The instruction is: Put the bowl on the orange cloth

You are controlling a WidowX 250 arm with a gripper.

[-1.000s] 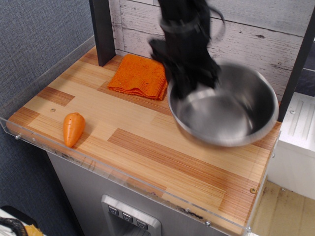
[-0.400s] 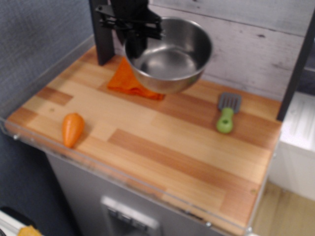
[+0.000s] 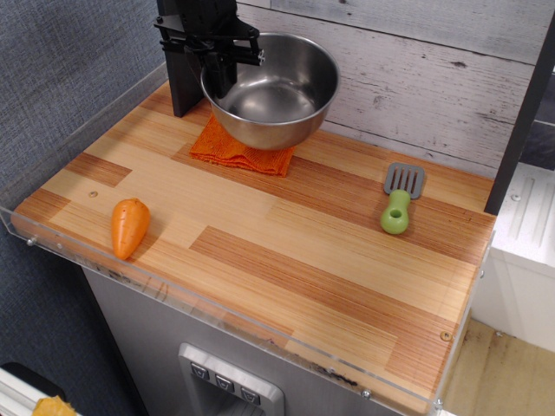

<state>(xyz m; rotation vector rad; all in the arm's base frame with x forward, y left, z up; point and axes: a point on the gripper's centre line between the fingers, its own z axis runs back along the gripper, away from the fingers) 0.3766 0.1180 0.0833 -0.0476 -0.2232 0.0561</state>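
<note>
Since 1 second ago the bowl has travelled from the right side of the worktop to the back left, and it now sits over the orange cloth, covering most of it. The gripper has its jaws clamped on the bowl's left rim, so the bowl extends to the right of them. Whether the base already rests on the cloth cannot be told; if not, the remaining move is down and to the left, then release. A toy carrot and a green-handled spatula lie well apart from it.
</note>
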